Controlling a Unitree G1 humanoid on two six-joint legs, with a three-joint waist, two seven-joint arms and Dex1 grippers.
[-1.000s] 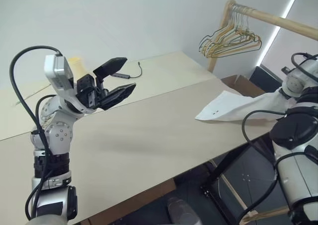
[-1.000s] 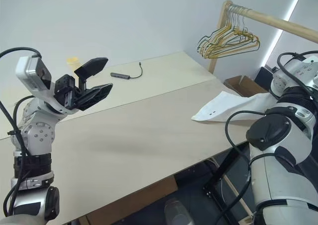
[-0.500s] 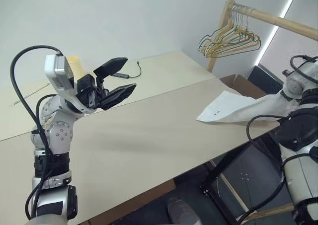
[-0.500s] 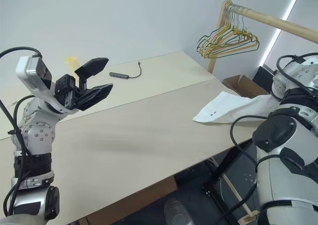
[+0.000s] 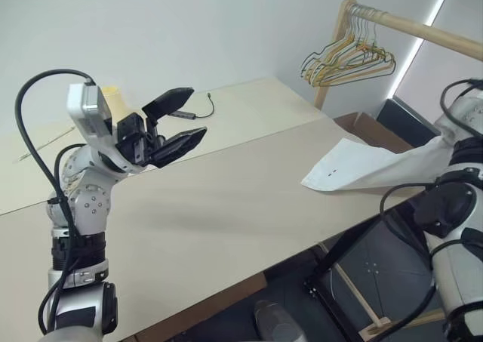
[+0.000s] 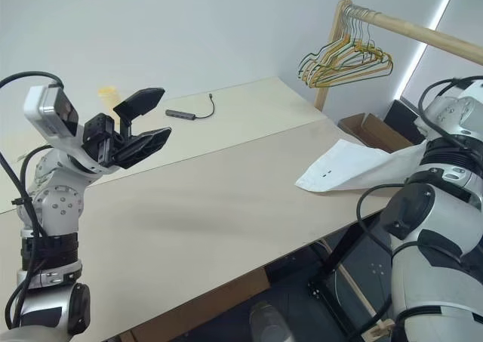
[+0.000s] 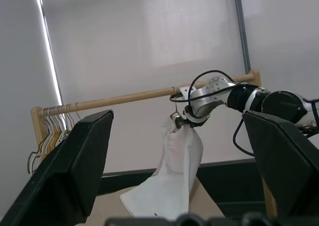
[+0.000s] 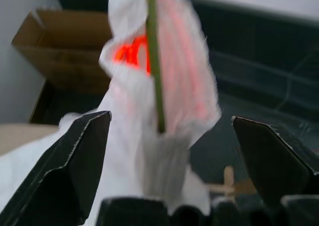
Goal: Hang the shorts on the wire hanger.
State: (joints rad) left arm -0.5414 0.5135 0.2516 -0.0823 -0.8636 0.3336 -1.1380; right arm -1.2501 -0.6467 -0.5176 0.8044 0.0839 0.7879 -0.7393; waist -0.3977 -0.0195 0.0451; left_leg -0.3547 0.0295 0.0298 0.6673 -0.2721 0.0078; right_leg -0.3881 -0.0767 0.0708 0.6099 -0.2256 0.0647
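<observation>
Your two head eyes look forward and down across the counter (image 5: 226,206), sharing the wooden rail (image 5: 423,29) at its right end. Your left wrist camera faces level toward that rail from well back; your right wrist camera sits close against the shorts (image 8: 164,101).
</observation>
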